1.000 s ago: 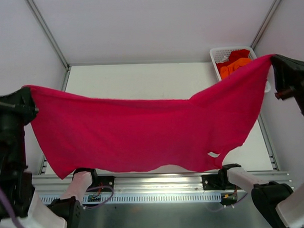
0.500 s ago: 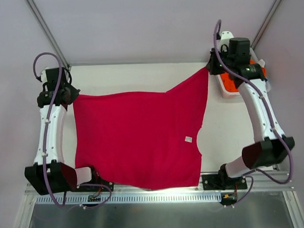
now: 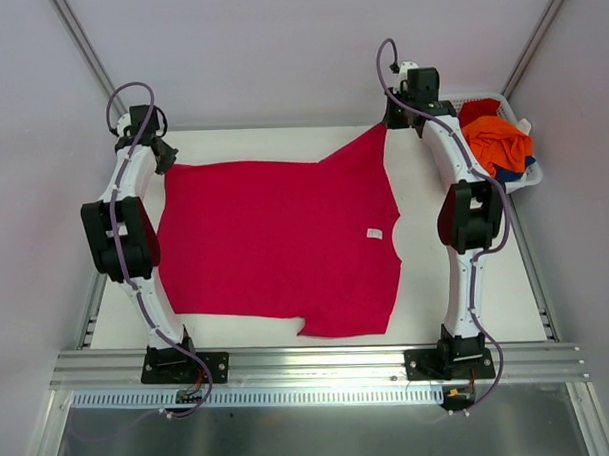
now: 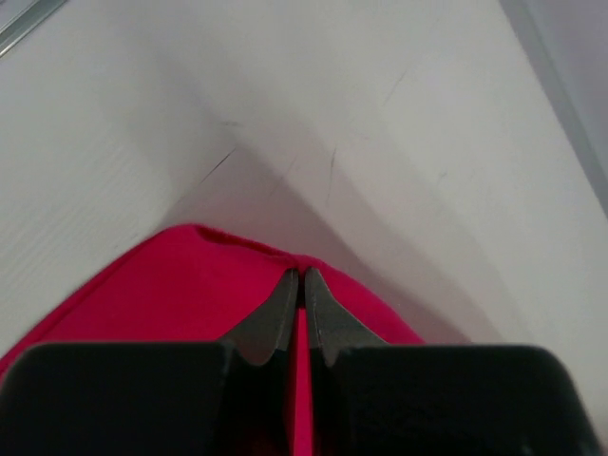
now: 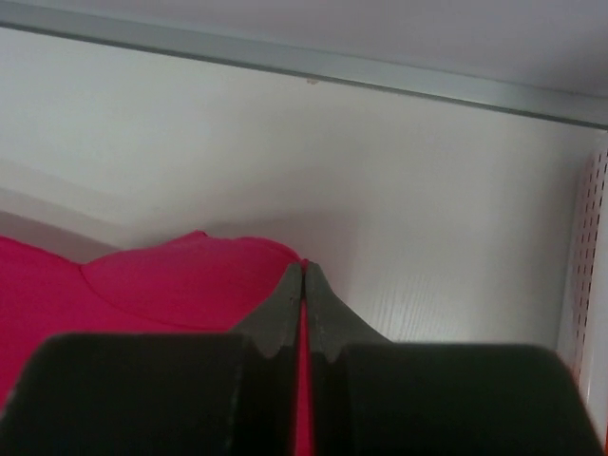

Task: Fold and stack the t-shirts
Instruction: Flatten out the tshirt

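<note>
Both grippers pinch the magenta t-shirt; basket alongside holds seemingly three shirts.

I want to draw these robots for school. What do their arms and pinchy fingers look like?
Both are skinny white arms with chunky black joints, bolted to black bases on a silver rail. A purple-grey cable loops along each one. The left gripper and right gripper look the same: a boxy black body with two dark grey fingers that taper to pointy tips.
</note>
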You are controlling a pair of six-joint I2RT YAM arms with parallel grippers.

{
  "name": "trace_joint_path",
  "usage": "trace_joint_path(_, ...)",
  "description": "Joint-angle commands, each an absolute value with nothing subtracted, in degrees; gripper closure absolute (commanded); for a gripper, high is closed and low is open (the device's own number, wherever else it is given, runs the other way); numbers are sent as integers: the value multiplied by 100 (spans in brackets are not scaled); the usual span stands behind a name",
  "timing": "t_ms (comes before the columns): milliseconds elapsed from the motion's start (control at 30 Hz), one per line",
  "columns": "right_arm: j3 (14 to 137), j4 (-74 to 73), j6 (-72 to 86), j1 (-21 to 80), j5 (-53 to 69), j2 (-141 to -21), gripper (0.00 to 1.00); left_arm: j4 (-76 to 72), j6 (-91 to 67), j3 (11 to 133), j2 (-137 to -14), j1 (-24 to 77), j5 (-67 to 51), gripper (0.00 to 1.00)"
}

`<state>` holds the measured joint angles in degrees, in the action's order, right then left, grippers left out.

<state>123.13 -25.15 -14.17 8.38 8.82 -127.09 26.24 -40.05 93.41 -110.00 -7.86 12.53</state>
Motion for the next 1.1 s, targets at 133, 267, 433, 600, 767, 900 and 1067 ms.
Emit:
trace_joint_path(133,13192,-1487,-1345,773,676,-12586,100,2338,-3947,10590,-11540,-809,1257,100)
trace_joint_path(267,13333,-1494,-1274,782,729,-12420,100,2268,-3894,10644,-11479,-844,1125,100)
trace_joint_path(433,13166,-1309,-1476,774,580,-12295,100,2101,-3963,10617,-11531,-1107,696,100)
trace_joint_path(600,13421,-1520,-1529,765,694,-12796,100,2031,-4008,10696,-11865,-1178,466,100)
trace_joint_path(767,13377,-1363,-1459,765,712,-13165,100,1925,-3902,10933,-12286,-1169,352,100)
trace_joint_path(900,13552,-1257,-1424,765,677,-13481,100,1828,-3841,11258,-12690,-1178,238,100)
trace_joint_path(1067,13675,-1090,-1380,765,659,-13737,100,1732,-3841,11864,-13226,-1187,97,100)
